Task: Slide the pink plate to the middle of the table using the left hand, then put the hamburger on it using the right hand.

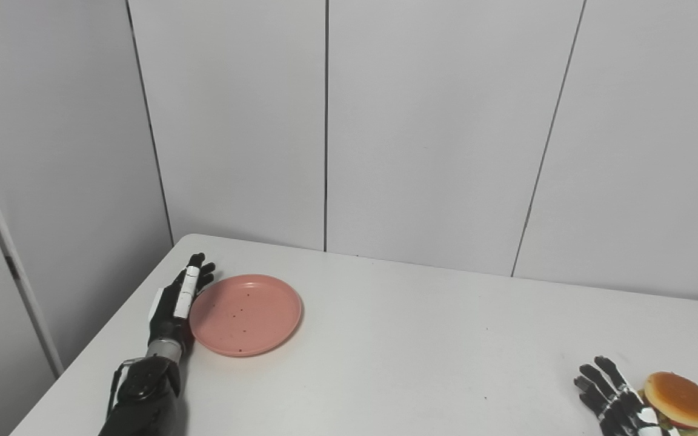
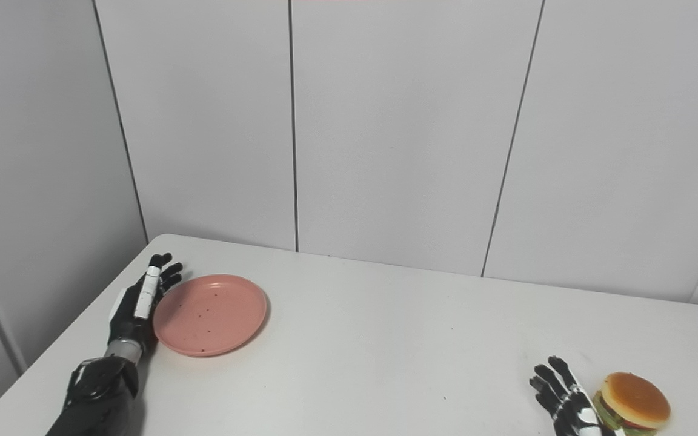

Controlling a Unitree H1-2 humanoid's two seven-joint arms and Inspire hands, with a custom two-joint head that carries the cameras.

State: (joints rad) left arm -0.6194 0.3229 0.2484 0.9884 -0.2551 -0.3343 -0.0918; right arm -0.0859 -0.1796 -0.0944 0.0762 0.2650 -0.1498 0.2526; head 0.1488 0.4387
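The pink plate (image 1: 246, 313) lies flat on the white table (image 1: 422, 339) near its far left corner. My left hand (image 1: 178, 300) stands edge-on against the plate's left rim, fingers straight and apart, holding nothing. The hamburger (image 1: 680, 401) sits at the table's near right, with a tan bun and green and red filling. My right hand (image 1: 612, 396) rests just left of the hamburger, fingers spread and open, close beside it but not holding it. Its wrist is cut off by the picture's bottom edge.
Grey wall panels (image 1: 385, 133) stand behind the table's far edge. The table's left edge (image 1: 100, 339) runs close to my left arm. A bare stretch of white table lies between the plate and the hamburger.
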